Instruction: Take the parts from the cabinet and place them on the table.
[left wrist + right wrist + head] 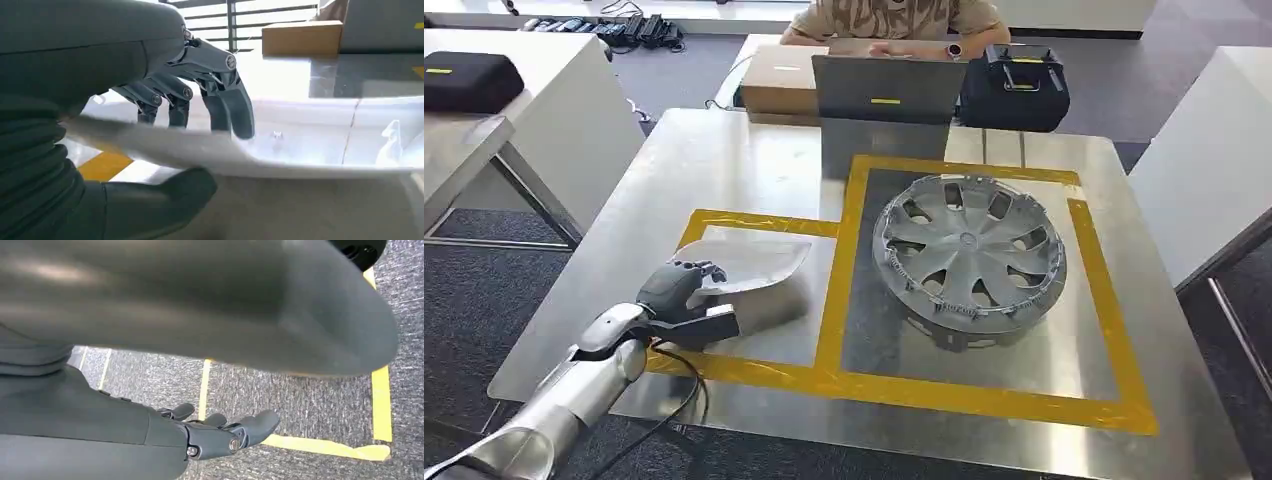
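We hold the silver trim panel (749,268) in our left hand (682,290), fingers (235,107) over its upper face and the thumb (165,192) beneath, clamped at the panel's end nearest the table's front left corner. The panel sits low over the table (724,150) inside the smaller yellow-taped area (754,222) near the left edge; we cannot tell whether it already touches the surface. We judge the panel to be light, thin moulded plastic, stiff enough to carry from one end but liable to flex, with a smooth face that may slip in a loose pinch. The best hold is on the edge, where fingers and thumb oppose each other. The hubcap (969,255) already lies in the larger taped square toward the right edge; we judge it rigid, and best lifted by its rim. Our right hand (220,432) hangs over the carpeted floor (300,400), fingers loosely apart, holding nothing.
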